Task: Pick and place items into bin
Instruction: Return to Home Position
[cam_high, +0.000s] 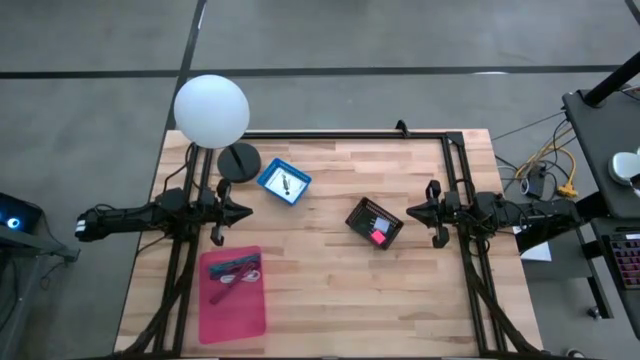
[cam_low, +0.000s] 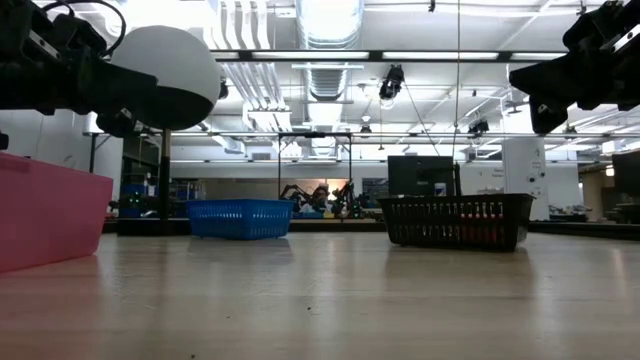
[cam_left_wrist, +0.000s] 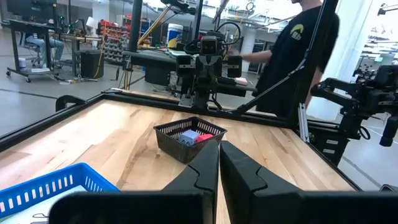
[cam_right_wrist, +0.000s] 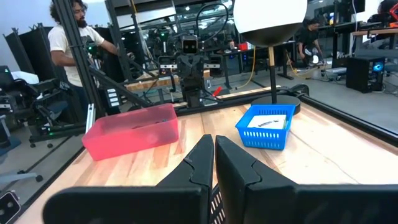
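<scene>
Left gripper (cam_high: 243, 212) hangs just beside the blue plastic mesh bin (cam_high: 266, 178), right gripper (cam_high: 410, 211) well apart from it. Both jaws are closed and empty. The purple and magenta pens (cam_high: 235, 268) lie in the flat pink tray (cam_high: 235, 312) near that bin. Expect them to be light, stiff and slippery. Pinch each at mid-barrel.

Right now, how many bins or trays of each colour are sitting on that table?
blue bin: 1
black basket: 1
pink tray: 1
Total: 3
</scene>
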